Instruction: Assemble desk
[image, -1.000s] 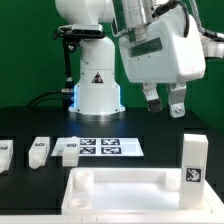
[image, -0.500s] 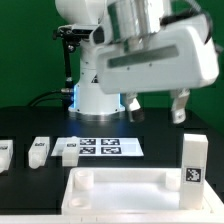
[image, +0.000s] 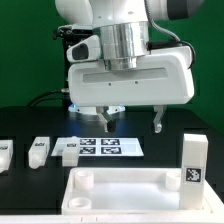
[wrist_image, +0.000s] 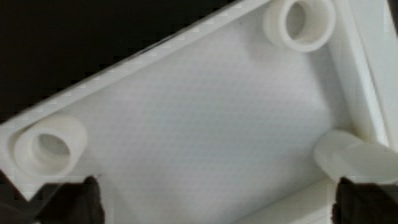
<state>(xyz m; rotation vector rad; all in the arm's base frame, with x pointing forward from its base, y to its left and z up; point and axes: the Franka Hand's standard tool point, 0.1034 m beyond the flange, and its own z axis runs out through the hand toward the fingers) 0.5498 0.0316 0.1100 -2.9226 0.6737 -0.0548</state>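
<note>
The white desk tabletop (image: 120, 192) lies at the front with its rim up, round corner sockets showing. One white leg (image: 194, 163) with a black-and-white tag stands upright at its right corner. Three more legs (image: 39, 150) lie in a row at the exterior view's left. My gripper (image: 133, 122) hangs above the tabletop, open wide and empty. In the wrist view the tabletop (wrist_image: 196, 110) fills the picture, with sockets (wrist_image: 299, 22) near its corners. The gripper (wrist_image: 219, 205) shows its two dark fingertips (wrist_image: 75, 200) far apart over it.
The marker board (image: 105, 147) lies flat behind the tabletop, in front of the robot's white base (image: 97, 90). The table is black, with a green wall behind.
The gripper has swung toward the exterior view's left, turned about its axis and come lower. Both fingers now face the camera side by side, still open.
</note>
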